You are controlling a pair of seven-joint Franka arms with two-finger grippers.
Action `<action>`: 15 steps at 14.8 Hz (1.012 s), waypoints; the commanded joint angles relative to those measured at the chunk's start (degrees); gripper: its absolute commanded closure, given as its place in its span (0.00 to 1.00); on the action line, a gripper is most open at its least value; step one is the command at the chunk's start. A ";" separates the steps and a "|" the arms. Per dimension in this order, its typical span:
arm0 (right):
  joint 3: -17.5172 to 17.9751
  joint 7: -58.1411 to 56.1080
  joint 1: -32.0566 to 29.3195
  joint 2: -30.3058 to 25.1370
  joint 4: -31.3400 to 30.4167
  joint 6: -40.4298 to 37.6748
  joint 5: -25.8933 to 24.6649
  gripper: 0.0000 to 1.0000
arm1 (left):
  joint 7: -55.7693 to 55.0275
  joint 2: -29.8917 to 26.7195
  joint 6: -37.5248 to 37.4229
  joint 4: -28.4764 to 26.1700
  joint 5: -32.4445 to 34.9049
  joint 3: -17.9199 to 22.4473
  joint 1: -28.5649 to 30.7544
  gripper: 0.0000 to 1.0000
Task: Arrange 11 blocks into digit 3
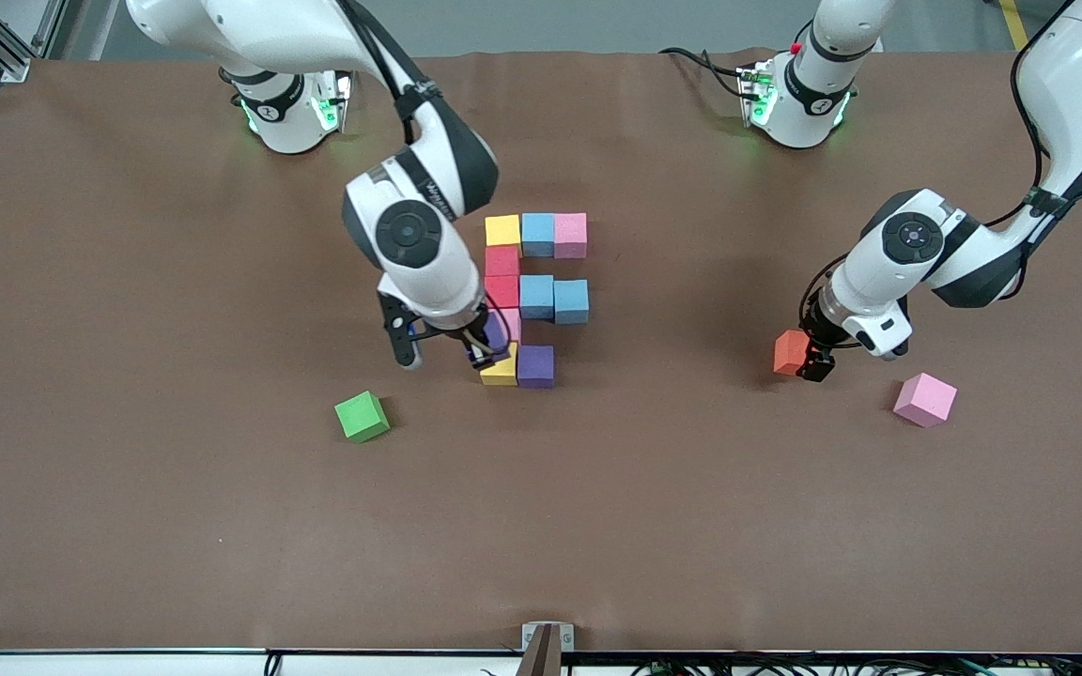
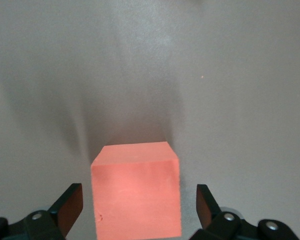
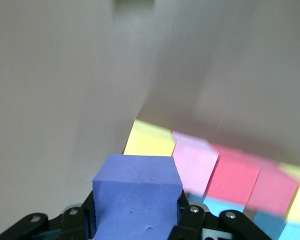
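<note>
Right gripper (image 1: 466, 352): fingers clenched on a matte purple foam cube (image 3: 137, 192), held over the yellow cube (image 1: 500, 372) at the figure's near corner, probably bound for the open end of the near bar.
Digit 3 (image 1: 532, 296): 10 touching cubes mid-bench; near bar has only 2.
Left gripper (image 1: 809, 361): fingers released, straddling the orange foam cube (image 2: 136, 192); not a task block.
Strays: green cube (image 1: 362, 416), loose pink cube (image 1: 924, 399).

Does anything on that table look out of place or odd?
Yes. A green cube, a pink cube and an orange cube, framed by the left tool, lie apart from the figure of coloured cubes.
</note>
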 commanded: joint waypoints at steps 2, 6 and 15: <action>-0.53 12.69 3.30 8.97 13.07 -2.28 0.34 1.00 | -0.89 -0.76 -1.10 1.85 0.42 -1.39 0.00 0.00; -1.06 24.83 5.77 18.28 25.62 -4.12 -1.85 1.00 | -0.45 -0.49 -9.26 8.35 -4.50 -6.57 -0.09 0.00; -1.85 29.68 7.79 27.00 33.82 -3.43 -2.03 1.00 | 9.89 3.72 -19.91 28.30 -7.23 -6.41 -11.77 0.00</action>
